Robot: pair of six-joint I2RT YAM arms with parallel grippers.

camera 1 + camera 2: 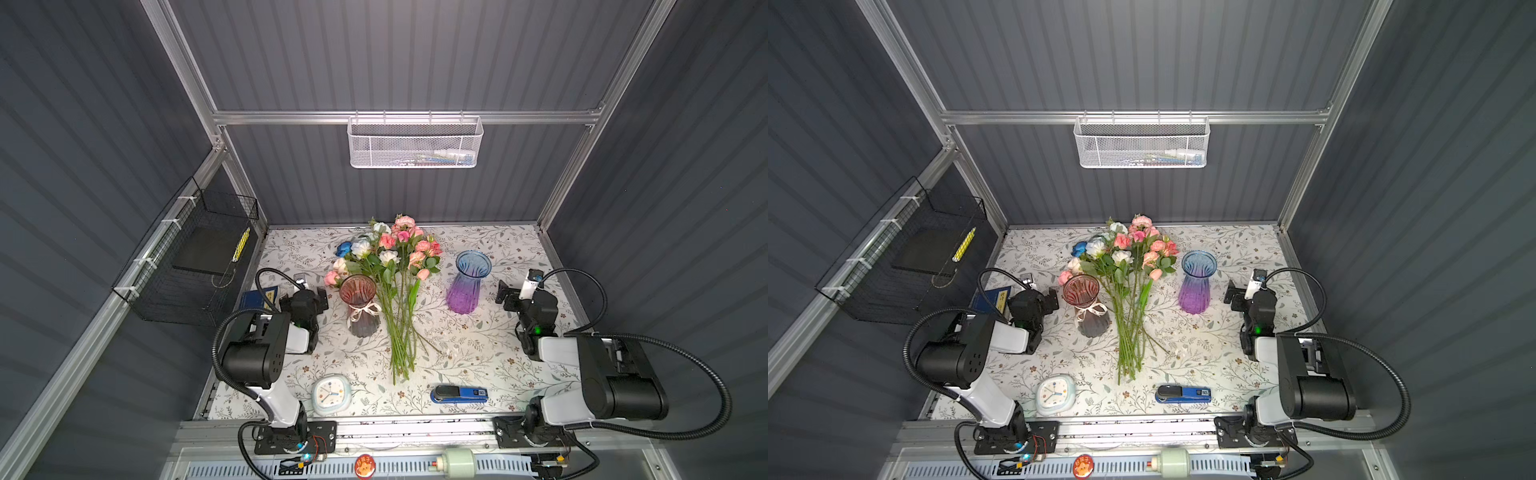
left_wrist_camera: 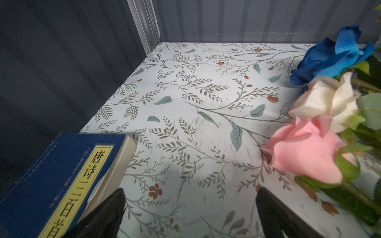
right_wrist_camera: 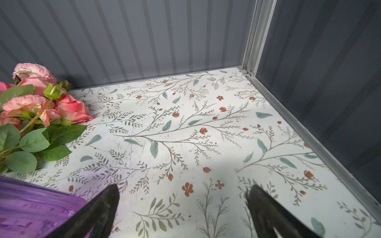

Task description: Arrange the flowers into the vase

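Flat mid-table in both top views: flowers [image 1: 390, 266], blooms toward the back wall, between a pink vase [image 1: 358, 299] and a purple vase [image 1: 468, 282]. Spread wide, pinching nothing: left gripper [image 2: 190, 192], right gripper [image 3: 183, 189]. Bare table [image 2: 185, 103] ahead of each, up to the back corners. Readable only from the left wrist: yellow label on a blue book [image 2: 57, 185]. Visible only from above: clock [image 1: 331, 394], stapler [image 1: 459, 394] near the front edge.
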